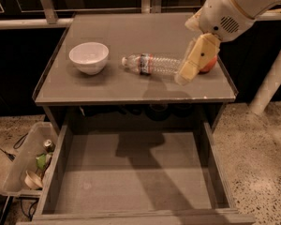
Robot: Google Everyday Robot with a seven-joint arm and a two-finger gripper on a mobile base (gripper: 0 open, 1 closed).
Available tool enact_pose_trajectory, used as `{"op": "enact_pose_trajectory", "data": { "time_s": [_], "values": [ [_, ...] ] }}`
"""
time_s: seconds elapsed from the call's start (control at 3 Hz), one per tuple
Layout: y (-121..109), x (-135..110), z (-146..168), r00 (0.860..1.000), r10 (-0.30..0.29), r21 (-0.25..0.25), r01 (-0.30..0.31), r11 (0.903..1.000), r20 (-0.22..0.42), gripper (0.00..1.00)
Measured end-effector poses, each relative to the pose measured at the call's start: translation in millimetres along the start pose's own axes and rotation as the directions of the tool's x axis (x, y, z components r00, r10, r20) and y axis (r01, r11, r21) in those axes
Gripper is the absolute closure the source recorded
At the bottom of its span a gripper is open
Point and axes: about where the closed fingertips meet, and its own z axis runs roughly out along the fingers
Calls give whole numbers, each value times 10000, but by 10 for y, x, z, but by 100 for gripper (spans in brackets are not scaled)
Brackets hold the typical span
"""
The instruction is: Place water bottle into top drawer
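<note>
Grey bench (pixel 107 86): water bottle (pixel 152 63) is lying sideways mid-bench, top drawer (pixel 131 172) sitting open below. We're hovering the claw (pixel 183 76) by its base end, can't tell its width. We're aiming across the ribs, avoiding the apple (pixel 210 64).

The white arm (pixel 234 8) reaches in from the upper right corner of the frame, slanting down and left. Its cream gripper (pixel 183 76) hangs tilted, tip lowest, right of centre.
</note>
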Motion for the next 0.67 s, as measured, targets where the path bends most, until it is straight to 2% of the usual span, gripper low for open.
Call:
{"op": "enact_pose_trajectory", "data": {
  "time_s": [0.33, 0.67],
  "values": [
    [-158, -39, 195, 9958, 224, -131, -214, 9997, 888, 0],
    [-291, -103, 369, 9866, -110, 39, 105, 9999, 1628, 0]
  ]
}}
